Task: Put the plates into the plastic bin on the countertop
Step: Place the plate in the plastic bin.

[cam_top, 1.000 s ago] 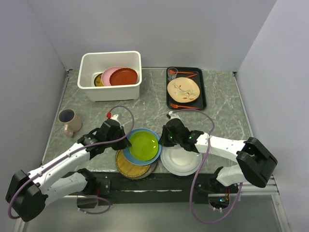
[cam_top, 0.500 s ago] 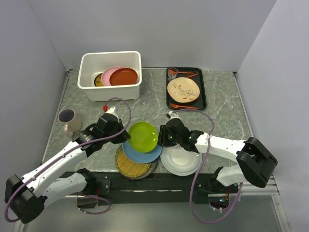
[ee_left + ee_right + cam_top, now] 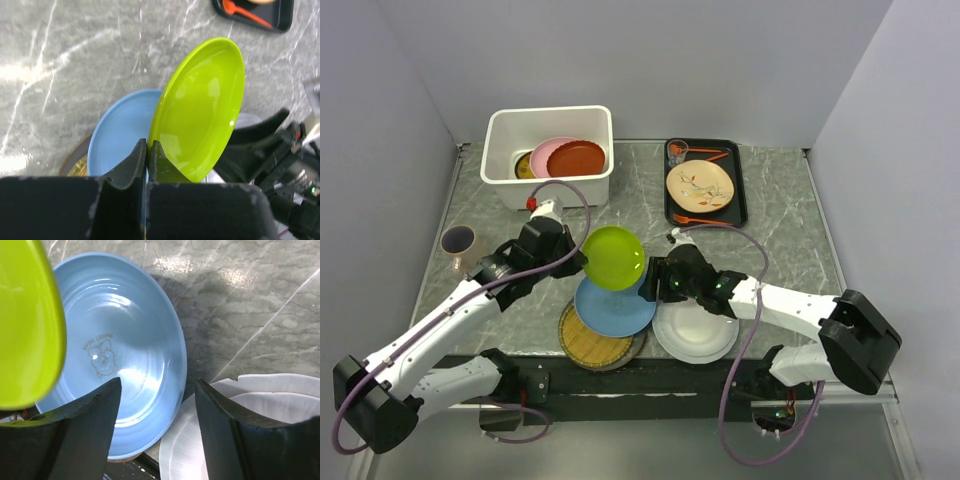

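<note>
My left gripper (image 3: 578, 262) (image 3: 148, 142) is shut on the rim of the lime green plate (image 3: 613, 257) (image 3: 200, 110) and holds it tilted in the air above the blue plate (image 3: 615, 305) (image 3: 125, 365). The blue plate lies on a gold-patterned brown plate (image 3: 592, 346) on the countertop (image 3: 770, 250). A white plate (image 3: 695, 332) (image 3: 260, 410) lies to its right. My right gripper (image 3: 658, 284) (image 3: 159, 384) hangs open over the blue plate's right rim, holding nothing. The white plastic bin (image 3: 560, 190) at the back left holds a pink plate (image 3: 544, 150) and a red-brown plate (image 3: 577, 158).
A mug (image 3: 458, 244) stands at the left edge, beside my left arm. A black tray (image 3: 741, 175) at the back right carries a peach flower-painted plate (image 3: 700, 185) and orange cutlery. Grey walls close in the left, back and right sides.
My left gripper has lifted the lime green plate off the blue plate and carried it up and back toward the bin. My right gripper's jaws have opened wide beside the blue plate.
</note>
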Motion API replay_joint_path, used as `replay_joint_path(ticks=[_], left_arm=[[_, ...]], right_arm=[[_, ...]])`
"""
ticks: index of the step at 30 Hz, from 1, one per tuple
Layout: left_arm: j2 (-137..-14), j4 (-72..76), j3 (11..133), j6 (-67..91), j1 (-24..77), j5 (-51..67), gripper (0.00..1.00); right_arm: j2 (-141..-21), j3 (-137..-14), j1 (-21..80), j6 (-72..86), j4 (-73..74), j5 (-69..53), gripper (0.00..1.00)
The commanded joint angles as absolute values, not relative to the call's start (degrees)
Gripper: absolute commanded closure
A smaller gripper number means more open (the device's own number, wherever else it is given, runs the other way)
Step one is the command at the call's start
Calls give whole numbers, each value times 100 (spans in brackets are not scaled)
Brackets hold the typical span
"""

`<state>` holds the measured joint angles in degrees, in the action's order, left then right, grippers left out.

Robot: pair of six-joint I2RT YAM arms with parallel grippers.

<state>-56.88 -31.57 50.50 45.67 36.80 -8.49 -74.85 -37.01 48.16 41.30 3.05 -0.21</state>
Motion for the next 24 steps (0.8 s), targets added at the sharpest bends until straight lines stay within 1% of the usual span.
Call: replay_joint_path(ticks=[1, 7, 10, 17, 24], left_arm=[[-5915, -2707, 5466, 4351, 3481, -800, 99], [-6415, -2408, 5967, 4131, 3279, -572, 99], [-6740, -2347, 6458, 4026, 3138, -475, 99], [-7391, -2057, 7180, 3911, 2699, 78, 99], [-8138, -2188, 8094, 3665, 2400, 35, 99]], right_arm=[[-7225, -3648, 4825, 4104, 246, 18, 29], [-7137, -3612, 4825, 4078, 272, 18, 26], [-7145, -3612, 4825, 4061, 264, 18, 24], [-7163, -3595, 4825, 4052, 202, 18, 23], [-7216, -3630, 4825, 3990, 149, -96, 22]])
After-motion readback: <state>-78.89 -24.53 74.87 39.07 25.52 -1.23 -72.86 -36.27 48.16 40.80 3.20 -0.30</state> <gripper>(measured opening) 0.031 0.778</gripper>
